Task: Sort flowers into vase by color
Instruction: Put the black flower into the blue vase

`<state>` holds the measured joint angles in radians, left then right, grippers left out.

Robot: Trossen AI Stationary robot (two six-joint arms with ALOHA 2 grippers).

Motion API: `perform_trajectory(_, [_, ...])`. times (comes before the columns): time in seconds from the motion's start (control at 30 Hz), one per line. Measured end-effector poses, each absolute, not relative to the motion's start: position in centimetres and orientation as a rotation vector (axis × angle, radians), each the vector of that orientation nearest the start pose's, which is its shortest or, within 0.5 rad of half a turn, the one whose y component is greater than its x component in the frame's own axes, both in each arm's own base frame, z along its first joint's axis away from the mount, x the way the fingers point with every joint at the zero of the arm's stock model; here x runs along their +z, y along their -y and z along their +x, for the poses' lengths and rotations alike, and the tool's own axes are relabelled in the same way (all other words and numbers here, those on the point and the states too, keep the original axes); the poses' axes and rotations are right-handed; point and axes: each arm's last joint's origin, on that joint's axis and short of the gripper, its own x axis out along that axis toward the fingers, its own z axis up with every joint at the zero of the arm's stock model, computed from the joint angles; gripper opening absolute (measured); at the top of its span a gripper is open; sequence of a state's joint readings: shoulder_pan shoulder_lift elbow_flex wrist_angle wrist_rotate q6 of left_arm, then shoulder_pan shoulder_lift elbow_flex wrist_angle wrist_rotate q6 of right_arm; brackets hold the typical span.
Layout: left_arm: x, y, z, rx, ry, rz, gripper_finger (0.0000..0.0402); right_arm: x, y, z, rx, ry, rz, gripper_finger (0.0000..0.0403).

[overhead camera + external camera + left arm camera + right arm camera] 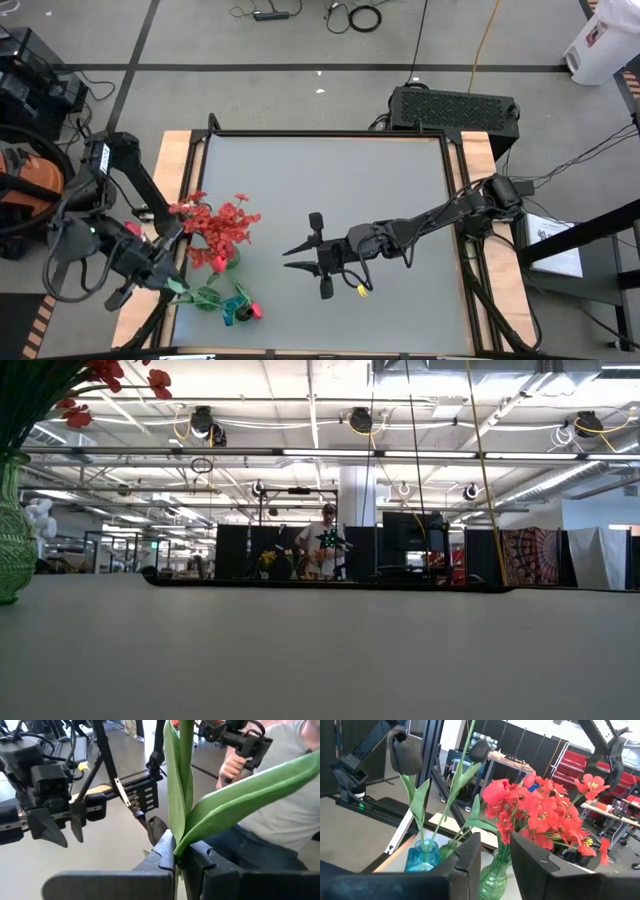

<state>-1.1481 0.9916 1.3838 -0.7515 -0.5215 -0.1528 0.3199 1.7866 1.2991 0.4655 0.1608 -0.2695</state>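
Observation:
My left gripper (172, 283) is at the table's near left corner, shut on a flower's green stem (186, 780) with long leaves (250, 795). Its bloom lies beyond the left wrist view. A green vase (495, 876) holds frilly red flowers (545, 815). Beside it a blue vase (422, 856) holds black buds (405, 754). A red-pink bud (255, 312) shows by the blue vase (240, 303); whose stem it is on, I cannot tell. My right gripper (290, 257) hovers open and empty at mid-table, pointing at the vases. My left gripper pinches the flower's green stem (181, 837) between its two fingers, just below where the long leaves branch off. The fingers lie across the stem. The stem and leaves run on past the fingers, clear of the table.
A person in a grey shirt (295, 815) is close beyond the table's near side, holding a dark device (245, 740). The grey tabletop (330, 180) is bare at the centre and far side. Black frame rails (325, 133) edge it.

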Motion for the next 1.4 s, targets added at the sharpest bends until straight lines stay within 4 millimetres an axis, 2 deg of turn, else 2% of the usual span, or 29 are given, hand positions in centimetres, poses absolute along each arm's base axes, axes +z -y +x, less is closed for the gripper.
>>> perform_trajectory(0.4, [42.2, 18.1, 9.8, -0.586, -0.365, 0.208, 0.0013, 28.9, -12.8, 39.7, 0.183, -0.087, -0.270, 0.0096])
perform_trajectory(0.77, [41.6, 19.2, 10.7, -0.564, -0.378, 0.218, 0.0014, 27.6, -12.8, 39.4, 0.190, -0.228, -0.195, 0.0096])
perform_trajectory(1.1, [41.4, 19.5, 10.8, -0.550, -0.397, 0.176, 0.0014, 27.5, -13.5, 39.2, 0.258, -0.240, -0.195, 0.0096])
perform_trajectory(1.4, [40.0, 21.0, 11.7, -0.457, -0.444, 0.170, 0.0014, 27.5, -13.6, 39.1, 0.257, -0.240, -0.198, 0.0096])
